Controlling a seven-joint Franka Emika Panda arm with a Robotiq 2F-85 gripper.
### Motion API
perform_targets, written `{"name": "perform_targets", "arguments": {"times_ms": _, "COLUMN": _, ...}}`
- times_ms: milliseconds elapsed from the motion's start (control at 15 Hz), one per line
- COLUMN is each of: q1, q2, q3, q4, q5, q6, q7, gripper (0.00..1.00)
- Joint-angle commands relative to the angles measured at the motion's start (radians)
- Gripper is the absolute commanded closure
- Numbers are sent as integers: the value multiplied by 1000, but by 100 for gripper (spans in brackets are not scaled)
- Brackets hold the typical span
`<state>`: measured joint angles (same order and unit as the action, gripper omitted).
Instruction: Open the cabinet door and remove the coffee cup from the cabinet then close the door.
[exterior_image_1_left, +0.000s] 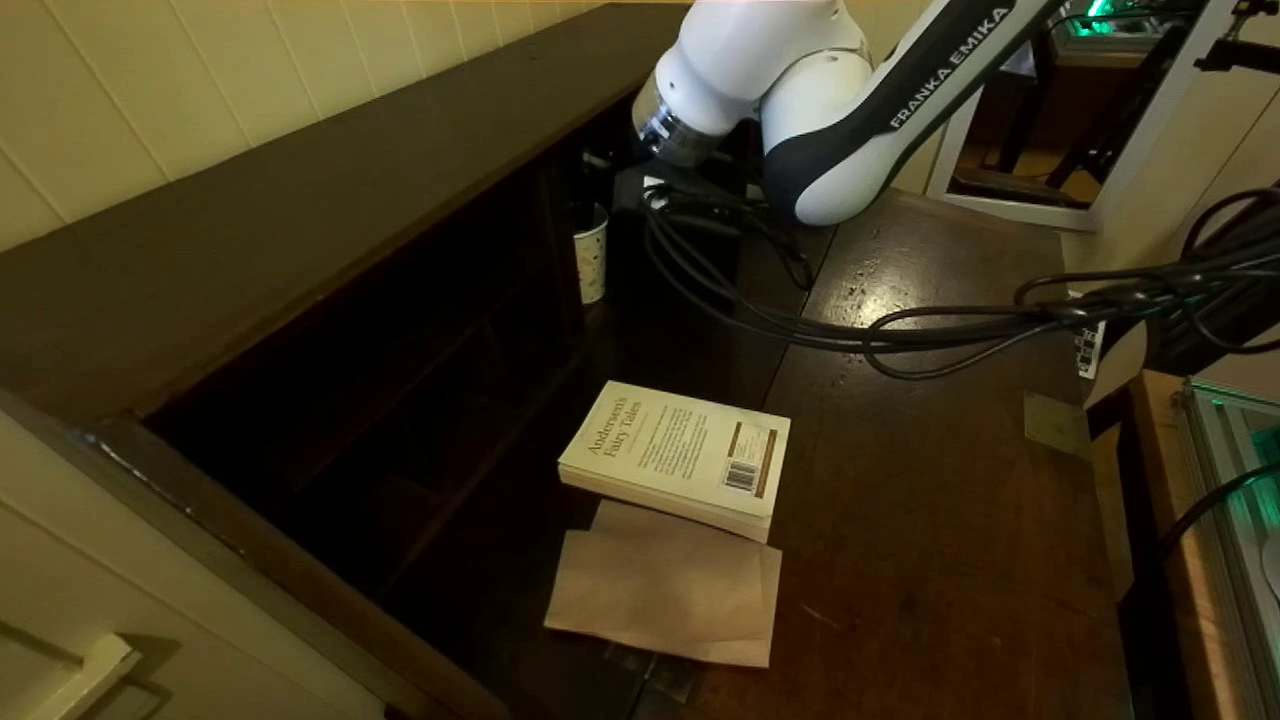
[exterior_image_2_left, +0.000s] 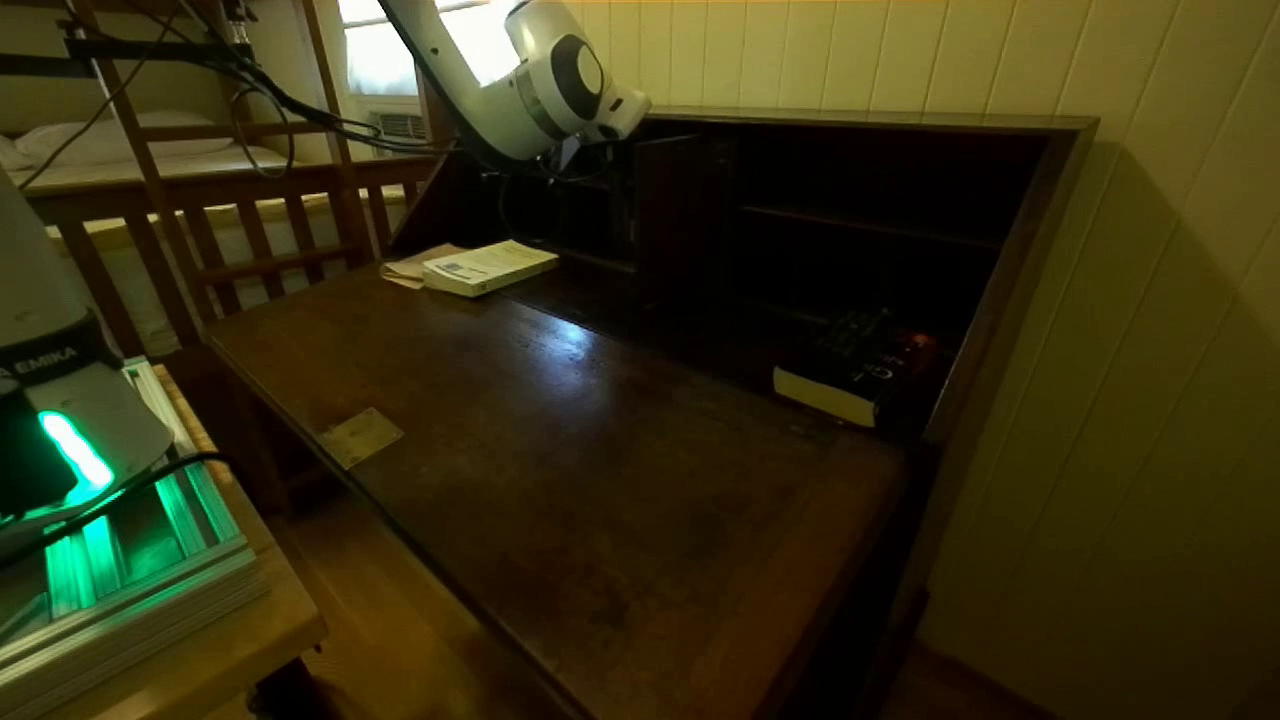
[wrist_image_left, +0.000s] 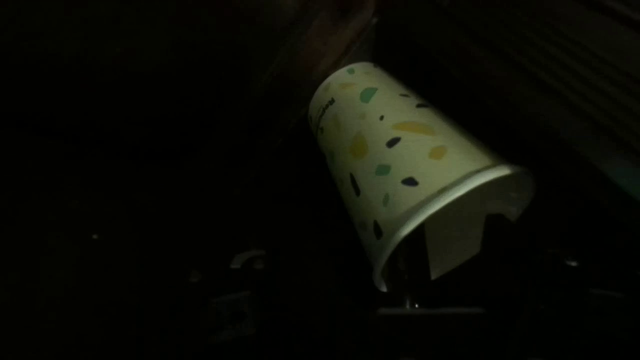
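The white coffee cup, with coloured flecks, stands in the shadowed cabinet in an exterior view. In the wrist view the cup lies slanted across the picture with its mouth toward me. My gripper is very dark; dark shapes that look like its fingers reach over and into the cup's mouth. Whether they press on the cup's wall cannot be told. The cabinet door, a dark narrow panel, stands open and sticks out from the cabinet. In that exterior view the cup is hidden.
A white book and brown paper lie on the desk surface. A black book lies near the cabinet's end. Loose black cables hang from the arm over the desk. Dark shelf compartments flank the door.
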<state>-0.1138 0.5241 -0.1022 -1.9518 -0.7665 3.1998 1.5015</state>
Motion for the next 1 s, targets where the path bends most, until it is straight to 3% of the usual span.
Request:
{"name": "perform_targets", "arguments": {"times_ms": 0, "q1": -9, "q2": 36, "q3": 15, "q4": 31, "q5": 20, "q6": 22, "q7": 11, "gripper": 25}}
{"name": "perform_targets", "arguments": {"times_ms": 67, "q1": -12, "q2": 39, "q3": 20, "q4": 31, "q5": 20, "q6": 23, "q7": 10, "gripper": 41}}
{"name": "perform_targets", "arguments": {"times_ms": 600, "q1": -25, "q2": 47, "q3": 39, "q4": 34, "q5": 21, "q6": 12, "q7": 3, "gripper": 98}}
{"name": "perform_targets", "arguments": {"times_ms": 933, "q1": -37, "q2": 21, "q3": 55, "q4": 13, "q5": 19, "q6": -22, "q7": -4, "gripper": 99}}
